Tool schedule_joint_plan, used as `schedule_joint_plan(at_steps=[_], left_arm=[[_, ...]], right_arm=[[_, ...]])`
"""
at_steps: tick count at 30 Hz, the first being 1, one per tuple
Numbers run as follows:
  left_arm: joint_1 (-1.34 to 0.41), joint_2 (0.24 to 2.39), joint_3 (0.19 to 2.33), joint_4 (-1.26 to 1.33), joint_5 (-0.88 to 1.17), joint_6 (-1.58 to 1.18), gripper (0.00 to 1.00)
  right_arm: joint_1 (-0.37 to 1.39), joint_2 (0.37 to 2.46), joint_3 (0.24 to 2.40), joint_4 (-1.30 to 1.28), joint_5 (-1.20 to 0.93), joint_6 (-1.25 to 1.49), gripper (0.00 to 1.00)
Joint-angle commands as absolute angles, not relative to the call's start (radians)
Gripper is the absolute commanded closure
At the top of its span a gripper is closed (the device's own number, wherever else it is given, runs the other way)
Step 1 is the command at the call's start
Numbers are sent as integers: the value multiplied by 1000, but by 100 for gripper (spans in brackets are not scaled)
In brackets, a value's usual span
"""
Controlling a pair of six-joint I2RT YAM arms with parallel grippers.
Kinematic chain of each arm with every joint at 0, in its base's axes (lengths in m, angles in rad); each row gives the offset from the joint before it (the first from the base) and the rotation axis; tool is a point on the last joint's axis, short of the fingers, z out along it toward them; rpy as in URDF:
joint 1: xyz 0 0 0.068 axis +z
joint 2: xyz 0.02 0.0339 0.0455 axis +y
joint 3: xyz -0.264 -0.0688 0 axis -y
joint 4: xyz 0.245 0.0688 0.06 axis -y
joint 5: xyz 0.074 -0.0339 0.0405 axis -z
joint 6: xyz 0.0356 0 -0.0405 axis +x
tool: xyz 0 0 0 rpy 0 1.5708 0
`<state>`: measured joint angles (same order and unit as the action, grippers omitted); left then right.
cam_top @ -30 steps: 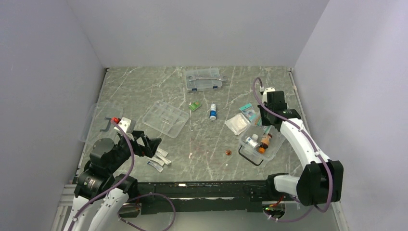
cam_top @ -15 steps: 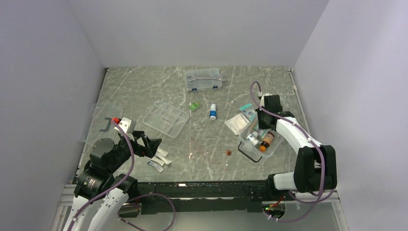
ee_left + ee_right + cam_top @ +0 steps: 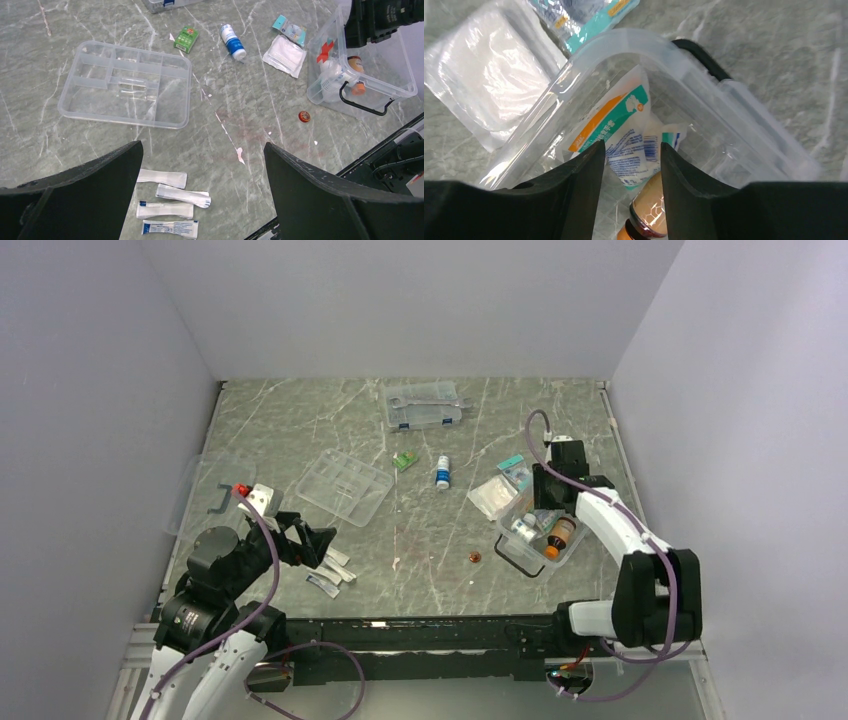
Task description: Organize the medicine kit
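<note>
The clear medicine kit box (image 3: 527, 556) with a red cross stands at the right and shows in the left wrist view (image 3: 397, 75). It holds an amber bottle (image 3: 651, 202), a white bottle (image 3: 522, 532) and a white-teal packet (image 3: 626, 127). My right gripper (image 3: 548, 504) is open, its fingertips (image 3: 631, 149) just inside the box's far end, above the packet and the bottle. My left gripper (image 3: 318, 537) is open and empty (image 3: 202, 147) above several white packets (image 3: 170, 200). The clear divided tray (image 3: 345, 486) lies left of centre. The black-handled lid (image 3: 205, 492) lies at the far left.
A flat clear case with blue latches (image 3: 423, 406) sits at the back. A green packet (image 3: 404, 461), a blue-labelled white bottle (image 3: 442, 473), a gauze packet (image 3: 493, 497), a teal packet (image 3: 515, 468) and a small red cap (image 3: 474, 557) lie loose mid-table. Walls stand close on three sides.
My right gripper has moved down into the far end of the kit box. The box has shifted slightly. The left arm has not moved.
</note>
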<state>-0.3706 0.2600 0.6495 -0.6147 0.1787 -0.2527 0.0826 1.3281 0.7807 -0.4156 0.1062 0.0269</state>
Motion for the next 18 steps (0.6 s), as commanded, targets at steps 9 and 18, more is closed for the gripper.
schedule_joint_plan(at_steps=[9,18], left_arm=[[-376,293,680,-600,188,-259,1],[-376,302,680,-606,165,-262,1]], right_arm=[[79,1076,937,-476,315,71,32],[78,1046,1135,-621,229,196,17]])
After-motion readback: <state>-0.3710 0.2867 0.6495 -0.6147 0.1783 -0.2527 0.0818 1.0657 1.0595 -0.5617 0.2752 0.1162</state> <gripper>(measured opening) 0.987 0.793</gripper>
